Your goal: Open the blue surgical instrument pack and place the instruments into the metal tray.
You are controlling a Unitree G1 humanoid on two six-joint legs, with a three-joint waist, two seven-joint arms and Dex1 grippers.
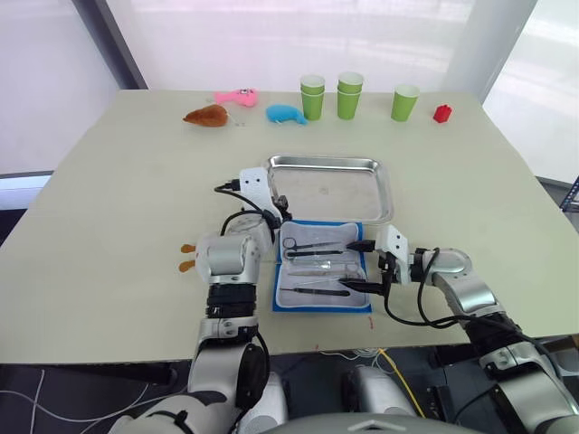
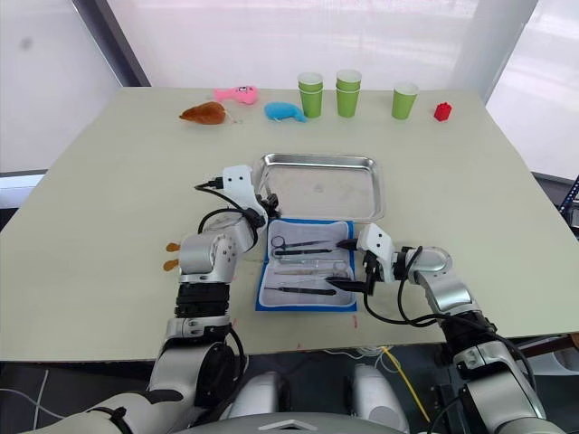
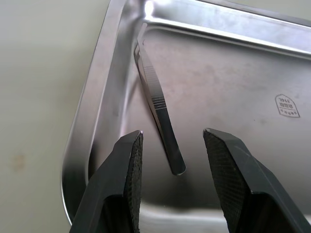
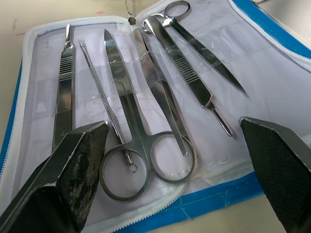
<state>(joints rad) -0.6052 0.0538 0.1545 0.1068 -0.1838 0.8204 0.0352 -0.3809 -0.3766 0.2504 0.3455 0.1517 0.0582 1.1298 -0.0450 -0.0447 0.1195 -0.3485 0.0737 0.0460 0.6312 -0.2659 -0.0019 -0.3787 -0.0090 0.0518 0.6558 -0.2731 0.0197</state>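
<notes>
The metal tray is sitting at frame centre, holding one pair of tweezers along its left rim. Just below it the blue surgical instrument pack is lying open, the remaining instruments resting on its lining. The left gripper is hovering spread over the tweezers; the right gripper is gaping wide at the pack's right edge.

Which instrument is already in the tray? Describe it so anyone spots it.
Find the metal tray mid-table, behind the open blue surgical instrument pack. Tweezers lie alone along its wall, under the open left gripper. The other instruments sit in the pack.
</notes>
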